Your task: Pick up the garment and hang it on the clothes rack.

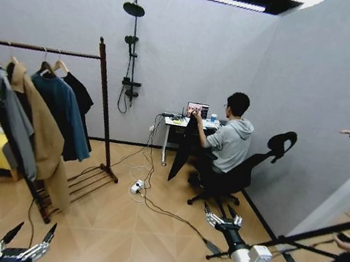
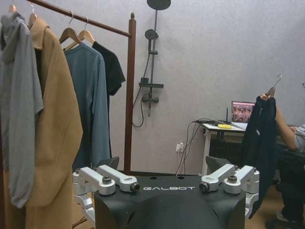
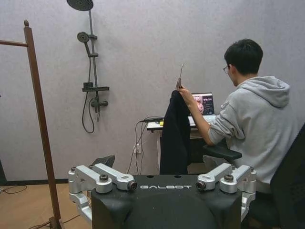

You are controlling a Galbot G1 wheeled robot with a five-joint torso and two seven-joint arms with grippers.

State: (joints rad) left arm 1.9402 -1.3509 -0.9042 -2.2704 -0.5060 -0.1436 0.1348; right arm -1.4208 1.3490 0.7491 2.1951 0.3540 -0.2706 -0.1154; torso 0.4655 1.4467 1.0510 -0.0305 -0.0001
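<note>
A seated person's hand is holding the garment hanging lengthwise, well beyond the right gripper, fingers spread wide and nearer it than the equally splayed left gripper.

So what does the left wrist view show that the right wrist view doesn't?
Left wrist view alone: the left gripper, fingers open, and clothes on the clothes rack: a grey garment, the tan coat, the teal jacket and a black top. Right wrist view alone: the right gripper, fingers open, and the seated person's head and back. Both: the black garment held up by the person's hand, the shower pole, the desk.
</note>
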